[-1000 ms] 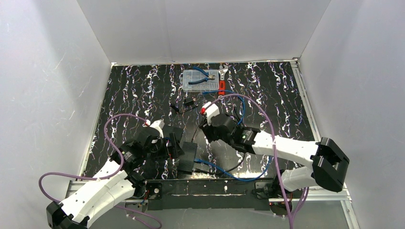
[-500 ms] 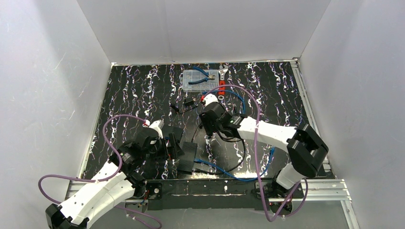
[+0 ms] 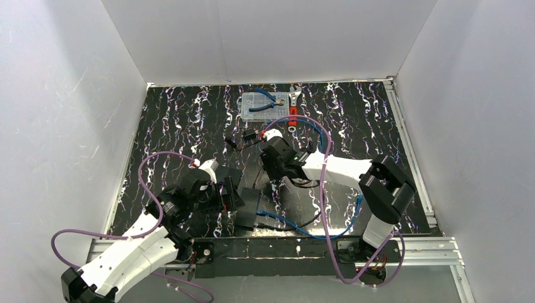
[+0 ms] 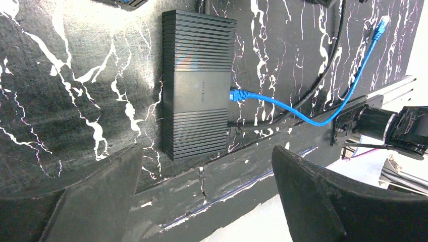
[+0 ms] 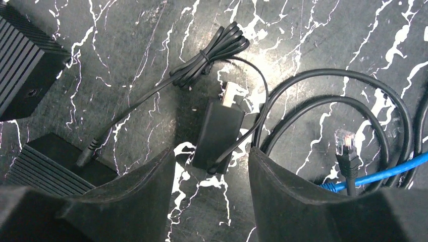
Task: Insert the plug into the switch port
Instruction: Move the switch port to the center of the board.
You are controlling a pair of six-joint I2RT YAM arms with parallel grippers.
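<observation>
The switch is a flat black ribbed box near the front edge. A blue plug sits in a port on its side edge, and a black cord enters just below it. The blue cable's other plug lies loose. My left gripper hovers over the switch's near end, open and empty. My right gripper is open above a black power adapter, beyond the switch. A loose black plug with a clear tip lies to its right. A barrel plug enters the switch's end.
A clear parts box with blue-handled pliers and a wrench stand at the back. Black cable loops, a tied cord bundle and the blue cable lie around the right gripper. A metal rail runs along the front edge.
The right arm folded its elbow inward and its gripper shifted slightly left and farther back. The left arm and the switch stayed still.
</observation>
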